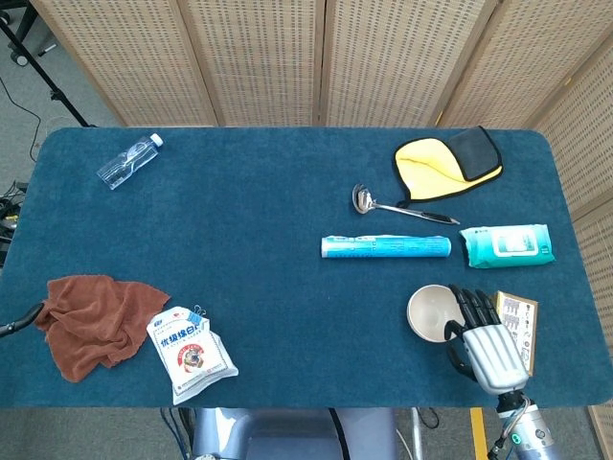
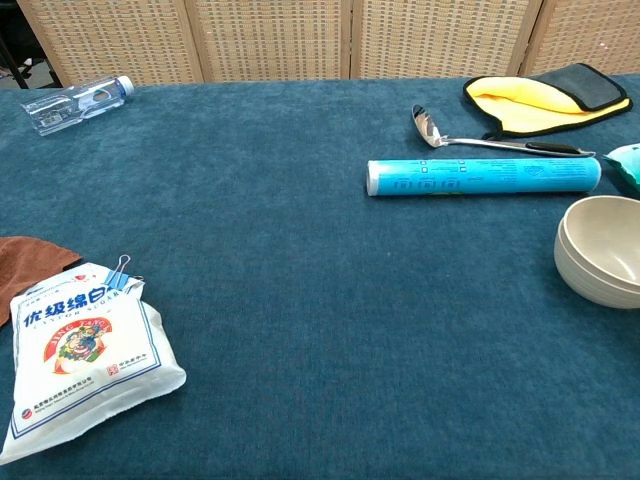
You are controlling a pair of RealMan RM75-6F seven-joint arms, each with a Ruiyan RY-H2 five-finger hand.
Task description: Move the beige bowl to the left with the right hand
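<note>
White sugar bag point(image 1: 190, 353), blue Chinese lettering

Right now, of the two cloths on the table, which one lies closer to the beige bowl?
The yellow cloth with the black edge, at the far right beyond the ladle, lies closer to the beige bowl. The brown cloth lies crumpled at the near left edge, across the table.

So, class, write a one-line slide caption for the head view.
Right hand reaches over the rim of the beige bowl on a blue table, box beside it.
</note>
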